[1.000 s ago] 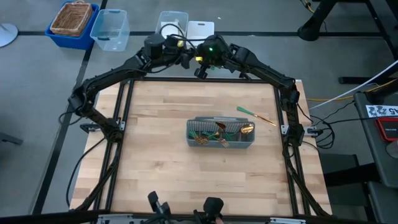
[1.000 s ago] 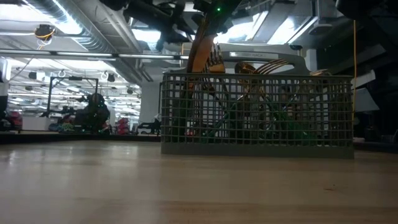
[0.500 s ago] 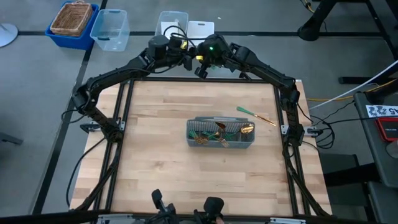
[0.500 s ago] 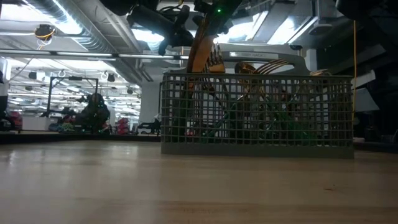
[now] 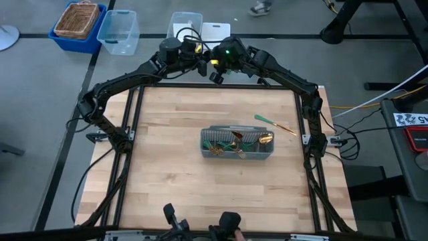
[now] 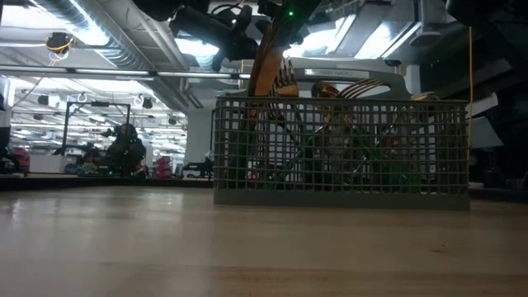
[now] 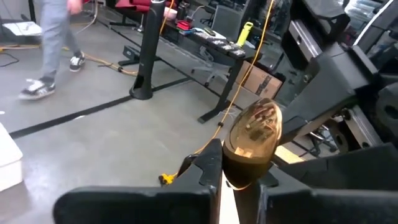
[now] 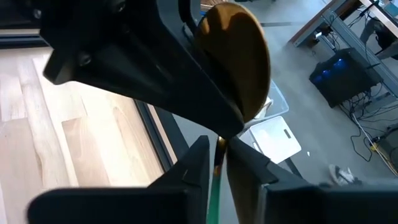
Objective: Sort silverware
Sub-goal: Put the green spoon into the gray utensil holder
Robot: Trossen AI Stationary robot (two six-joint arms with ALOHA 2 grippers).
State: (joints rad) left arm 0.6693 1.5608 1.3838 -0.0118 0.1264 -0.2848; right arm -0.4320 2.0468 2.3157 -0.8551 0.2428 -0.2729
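Closing since a moment ago, the left tool [image 7: 239,186] now clamps the spoon [image 7: 255,140] at upper centre; the right tool [image 8: 214,165] loosens — a handover, I judge.

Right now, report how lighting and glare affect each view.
Low view: bright ceiling lights backlight the caddy. Left wrist view: the spoon bowl mirrors the room. Right wrist view: that bowl shows bright golden highlights. High view: evenly lit.
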